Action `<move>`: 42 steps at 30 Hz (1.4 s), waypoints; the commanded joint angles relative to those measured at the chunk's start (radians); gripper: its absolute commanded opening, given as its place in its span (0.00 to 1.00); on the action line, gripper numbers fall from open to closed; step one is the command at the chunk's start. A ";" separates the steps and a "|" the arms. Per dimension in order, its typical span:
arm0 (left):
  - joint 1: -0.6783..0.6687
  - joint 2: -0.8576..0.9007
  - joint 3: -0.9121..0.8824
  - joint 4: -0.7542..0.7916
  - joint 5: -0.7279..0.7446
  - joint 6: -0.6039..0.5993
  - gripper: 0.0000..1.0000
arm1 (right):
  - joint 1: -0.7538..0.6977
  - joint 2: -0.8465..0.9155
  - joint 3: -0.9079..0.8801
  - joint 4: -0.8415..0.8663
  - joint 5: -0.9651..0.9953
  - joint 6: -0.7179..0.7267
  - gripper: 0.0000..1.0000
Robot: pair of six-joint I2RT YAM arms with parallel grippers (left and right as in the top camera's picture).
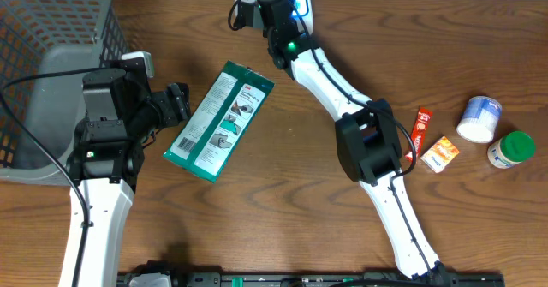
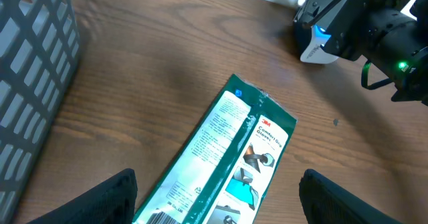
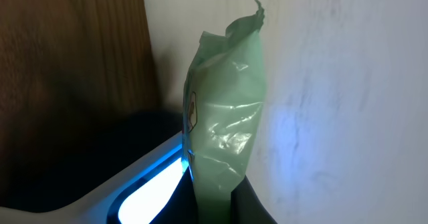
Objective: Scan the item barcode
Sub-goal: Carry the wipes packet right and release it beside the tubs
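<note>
Right wrist view is showing the right gripper (image 3: 214, 209) clamping its jaws tight on the bottom edge of a pale green pouch (image 3: 224, 134), which is standing upright between the dark fingers with its crimped top pointing up against a white wall. Just beside the pouch, on its left, the scanner (image 3: 144, 198) is glowing blue along its white rim. Overhead, that arm is reaching to the far edge of the wooden table (image 1: 282, 210), where the scanner's blue light is shining at the gripper's tip. On the other side, the left gripper (image 2: 214, 207) is hanging with its fingers spread wide and gripping nothing, its two dark fingertips flanking the near end of a green 3M packet (image 2: 231, 154) without touching it. That packet is lying flat on the table, printed side up, slanting away toward the scanner. A grey basket (image 1: 51, 30) is sitting at the left edge, behind the left arm. Well apart on the right, a red sachet (image 1: 421, 126), a small orange box (image 1: 440, 153), a white tub (image 1: 479, 118) and a green-lidded jar (image 1: 512, 148) are resting close together.
</note>
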 commanded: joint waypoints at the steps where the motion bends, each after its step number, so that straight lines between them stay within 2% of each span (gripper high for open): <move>1: 0.005 -0.007 0.000 0.000 -0.010 0.013 0.80 | -0.018 0.003 0.010 -0.021 0.000 0.192 0.01; 10: 0.005 -0.007 0.000 0.000 -0.010 0.013 0.80 | -0.026 0.003 0.010 -0.017 0.000 0.213 0.01; 15: 0.005 -0.007 0.000 0.000 -0.010 0.013 0.80 | -0.031 -0.064 0.011 0.016 -0.009 0.395 0.01; 19: 0.005 -0.007 0.000 0.000 -0.010 0.013 0.80 | -0.037 -0.174 0.011 -0.026 -0.019 0.507 0.01; 23: 0.005 -0.007 0.000 0.000 -0.010 0.013 0.80 | -0.037 -0.325 0.011 -0.224 -0.019 0.641 0.01; 25: 0.005 -0.007 0.000 0.000 -0.010 0.013 0.80 | -0.043 -0.427 0.011 -0.412 -0.062 0.766 0.01; 26: 0.005 -0.007 0.000 0.000 -0.010 0.013 0.80 | -0.045 -0.445 0.011 -0.452 -0.082 0.793 0.01; 28: 0.005 -0.007 0.000 0.000 -0.010 0.013 0.80 | -0.074 -0.560 0.011 -0.700 -0.222 0.927 0.01; 31: 0.005 -0.007 0.000 0.000 -0.010 0.013 0.80 | -0.130 -0.649 0.011 -0.935 -0.371 1.012 0.01; 38: 0.005 -0.007 0.000 -0.001 -0.010 0.013 0.80 | -0.346 -0.706 0.002 -1.396 -0.695 1.025 0.01; 40: 0.005 -0.007 0.000 -0.004 -0.010 0.013 0.80 | -0.416 -0.700 -0.043 -1.445 -0.710 1.025 0.01; 42: 0.005 -0.007 0.000 -0.008 -0.010 0.013 0.80 | -0.474 -0.699 -0.129 -1.425 -0.715 1.027 0.01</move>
